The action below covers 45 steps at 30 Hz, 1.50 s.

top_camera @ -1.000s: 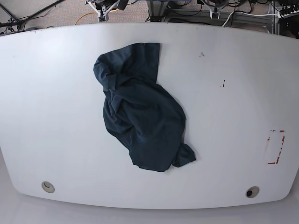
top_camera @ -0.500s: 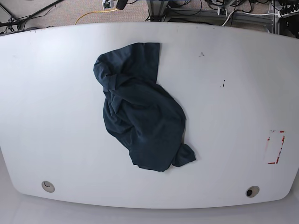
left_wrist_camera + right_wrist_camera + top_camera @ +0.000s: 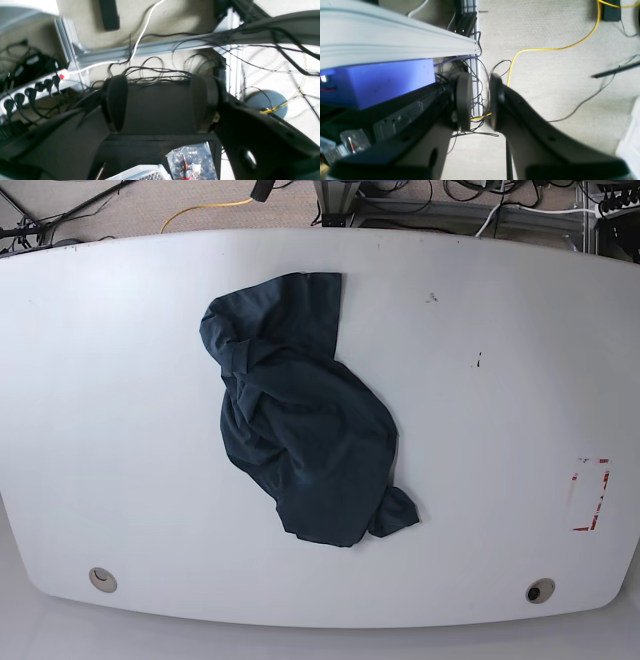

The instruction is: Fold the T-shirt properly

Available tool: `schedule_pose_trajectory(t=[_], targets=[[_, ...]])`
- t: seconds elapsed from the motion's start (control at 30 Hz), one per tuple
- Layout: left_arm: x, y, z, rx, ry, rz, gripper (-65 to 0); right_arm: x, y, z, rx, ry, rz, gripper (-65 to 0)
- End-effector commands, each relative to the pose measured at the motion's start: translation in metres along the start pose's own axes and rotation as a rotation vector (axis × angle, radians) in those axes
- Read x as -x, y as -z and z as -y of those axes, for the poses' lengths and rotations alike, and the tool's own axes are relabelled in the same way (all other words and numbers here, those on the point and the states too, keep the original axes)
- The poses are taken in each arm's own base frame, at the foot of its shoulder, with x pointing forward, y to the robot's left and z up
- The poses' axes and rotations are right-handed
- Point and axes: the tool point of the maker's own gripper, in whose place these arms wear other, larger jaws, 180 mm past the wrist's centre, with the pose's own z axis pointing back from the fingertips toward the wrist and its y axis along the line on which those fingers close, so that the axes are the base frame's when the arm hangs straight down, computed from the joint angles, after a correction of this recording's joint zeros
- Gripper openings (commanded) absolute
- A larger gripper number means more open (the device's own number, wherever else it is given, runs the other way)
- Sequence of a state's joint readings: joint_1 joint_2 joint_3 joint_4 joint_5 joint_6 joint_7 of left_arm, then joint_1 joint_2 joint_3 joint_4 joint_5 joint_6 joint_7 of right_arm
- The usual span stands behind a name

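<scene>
Both arms have pulled back out of the base view's top edge; the cloth lies as before.
Left gripper jaws stand wide apart, empty; right gripper jaws narrowly apart, empty, above floor cables. T-shirt lies crumpled mid-table, well apart from both.

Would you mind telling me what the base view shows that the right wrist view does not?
Only the base view shows the crumpled navy T-shirt lying on the white table, with no arm over it. Only the right wrist view shows the right gripper, its jaws a little apart and holding nothing, above carpet beside a blue box. Both show the yellow cable on the floor.
</scene>
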State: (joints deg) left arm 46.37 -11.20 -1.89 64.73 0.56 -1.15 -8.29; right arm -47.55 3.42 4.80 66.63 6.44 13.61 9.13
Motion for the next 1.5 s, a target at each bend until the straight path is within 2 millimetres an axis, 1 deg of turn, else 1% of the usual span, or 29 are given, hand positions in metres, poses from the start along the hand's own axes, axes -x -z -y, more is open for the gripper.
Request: schedule_pose_trajectory(t=[0.0,0.17,0.23,0.33,0.4,0.47,0.53,0.57,0.6,0.73,0.83,0.9,0.97,1.03,1.1,1.2,1.27,1.4,1.47], targets=[[0.002,-0.019,-0.003,0.003,0.024,0.014,-28.3,-0.001,-0.025,0.006,0.017,0.03,0.03,-52.8],[-0.022,-0.044,-0.008,0.018,-0.013,0.086,-28.3,-0.016,-0.051,0.002,0.013,0.061,0.083,-52.8],[-0.03,-0.058,-0.011,0.03,-0.037,0.108,-28.3,-0.02,-0.064,-0.002,0.008,0.064,0.097,-52.8],[-0.048,-0.074,-0.013,0.053,-0.058,0.154,-28.3,-0.032,-0.081,-0.008,-0.002,0.055,0.127,-52.8],[-0.057,-0.082,-0.012,0.065,-0.07,0.174,-28.3,-0.038,-0.089,-0.012,-0.009,0.048,0.142,-52.8],[-0.068,-0.093,-0.018,0.06,-0.081,0.2,-28.3,-0.046,-0.097,-0.015,-0.014,0.043,0.16,-52.8],[-0.077,-0.104,-0.027,0.039,-0.087,0.225,-28.3,-0.056,-0.103,-0.018,-0.019,0.034,0.186,-52.8],[-0.087,-0.11,-0.032,0.028,-0.086,0.249,-28.3,-0.064,-0.106,-0.017,-0.014,0.029,0.206,-52.8],[-0.092,-0.114,-0.035,0.021,-0.08,0.262,-28.3,-0.07,-0.107,-0.017,-0.013,0.025,0.222,-52.8],[-0.116,-0.127,-0.042,0.005,-0.069,0.324,-28.3,-0.095,-0.113,-0.013,-0.005,0.003,0.282,-52.8],[-0.13,-0.136,-0.047,-0.032,-0.092,0.367,-28.3,-0.12,-0.118,-0.008,0.008,-0.022,0.345,-52.8],[-0.137,-0.141,-0.052,-0.061,-0.109,0.392,-28.3,-0.145,-0.118,-0.006,0.013,-0.042,0.413,-52.8],[-0.139,-0.142,-0.054,-0.075,-0.12,0.401,-28.2,-0.165,-0.118,-0.006,0.014,-0.055,0.466,-52.8],[-0.142,-0.141,-0.053,-0.077,-0.128,0.411,-28.1,-0.18,-0.115,-0.008,0.005,-0.063,0.507,-52.8],[-0.149,-0.138,-0.053,-0.078,-0.131,0.433,-27.8,-0.203,-0.108,-0.011,-0.003,-0.081,0.569,-52.8],[-0.151,-0.137,-0.052,-0.084,-0.145,0.442,-27.8,-0.226,-0.101,-0.016,-0.045,-0.123,0.609,-52.2],[-0.152,-0.137,-0.051,-0.091,-0.166,0.447,-27.8,-0.234,-0.095,-0.019,-0.079,-0.153,0.594,-52.2],[-0.151,-0.137,-0.049,-0.11,-0.198,0.453,-27.8,-0.264,-0.083,-0.034,-0.142,-0.224,0.583,-51.8],[-0.151,-0.137,-0.05,-0.109,-0.195,0.453,-27.6,-0.275,-0.078,-0.041,-0.167,-0.256,0.57,-51.8]])
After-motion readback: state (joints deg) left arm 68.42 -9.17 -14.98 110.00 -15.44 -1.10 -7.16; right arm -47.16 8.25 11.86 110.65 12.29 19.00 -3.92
